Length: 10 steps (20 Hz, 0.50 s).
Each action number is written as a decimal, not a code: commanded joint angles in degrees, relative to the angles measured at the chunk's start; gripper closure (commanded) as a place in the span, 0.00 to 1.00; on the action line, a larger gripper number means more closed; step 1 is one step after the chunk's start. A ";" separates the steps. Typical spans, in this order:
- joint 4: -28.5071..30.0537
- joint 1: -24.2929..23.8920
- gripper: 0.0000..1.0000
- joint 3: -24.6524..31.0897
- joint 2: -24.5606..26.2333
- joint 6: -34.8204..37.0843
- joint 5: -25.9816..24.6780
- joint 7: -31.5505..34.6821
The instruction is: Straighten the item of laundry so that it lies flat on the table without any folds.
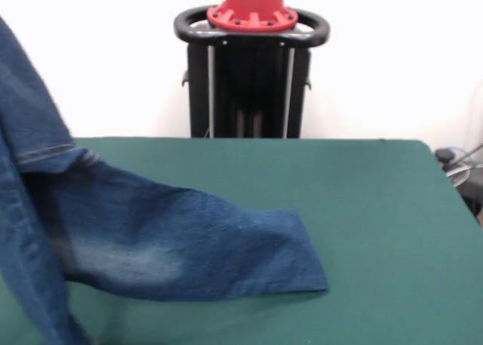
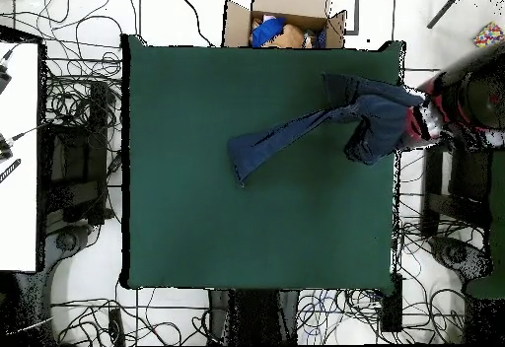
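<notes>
Jeans (image 2: 325,126) lay at the bench's (image 2: 247,225) right edge in the overhead view, one leg stretched flat leftward toward centre, the rest bunched and lifted at that edge. A robot arm stood there. Claw hard to make out in either view; it was shut, holding the jeans.

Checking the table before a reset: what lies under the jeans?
Only green table shows around the jeans. One leg lies flat on the cloth, the rest lifts up past the table's side. Whatever is beneath the flat leg is covered. The gripper is hard to make out.
</notes>
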 commanded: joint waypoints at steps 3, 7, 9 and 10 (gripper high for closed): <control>-23.16 5.31 1.00 5.70 5.30 17.25 -7.20 -16.47; -31.26 7.00 1.00 7.30 8.82 21.40 -10.79 -20.43; -33.13 7.28 1.00 7.88 9.71 21.42 -11.74 -21.73; -33.76 7.22 1.00 8.16 10.10 21.16 -11.84 -22.19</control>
